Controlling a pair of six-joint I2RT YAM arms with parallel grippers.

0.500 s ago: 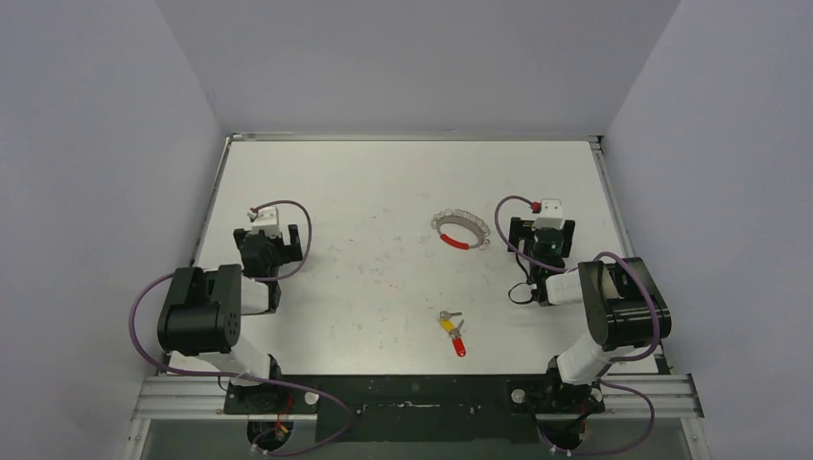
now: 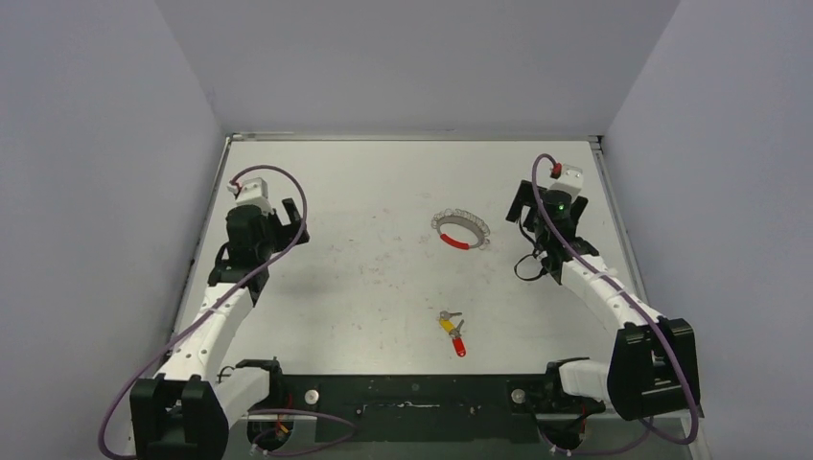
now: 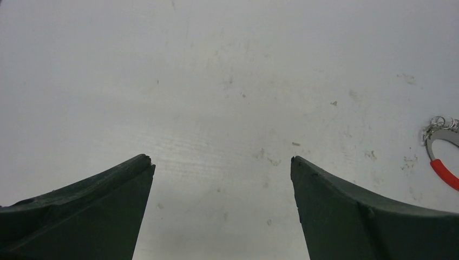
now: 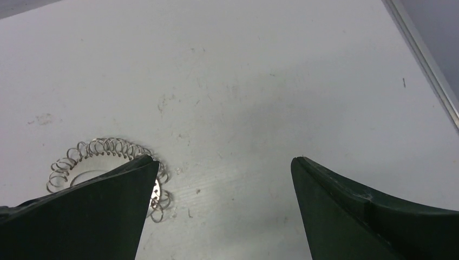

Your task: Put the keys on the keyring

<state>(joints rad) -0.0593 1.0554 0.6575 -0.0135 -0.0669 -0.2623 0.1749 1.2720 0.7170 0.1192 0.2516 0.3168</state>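
Note:
The keyring (image 2: 460, 231), a loop of silvery coiled wire with a red sleeve on its near arc, lies flat right of the table's middle. Two keys lie together near the front edge, one with a yellow head (image 2: 447, 324) and one with a red head (image 2: 459, 347). My left gripper (image 2: 292, 222) is open and empty over the left side, far from both. My right gripper (image 2: 521, 213) is open and empty just right of the keyring. In the right wrist view the coil (image 4: 108, 145) sits beside my left finger (image 4: 97, 206). The left wrist view shows the ring (image 3: 441, 151) at its right edge.
Grey walls enclose the white table on three sides. A metal rail (image 4: 427, 59) runs along the right edge close to my right gripper. Purple cables loop from both wrists. The black arm bases stand at the near edge (image 2: 412, 393).
Both arms have stretched out from their folded poses. Both grippers have moved farther from the bases toward the back of the table. The keyring and keys have not moved.

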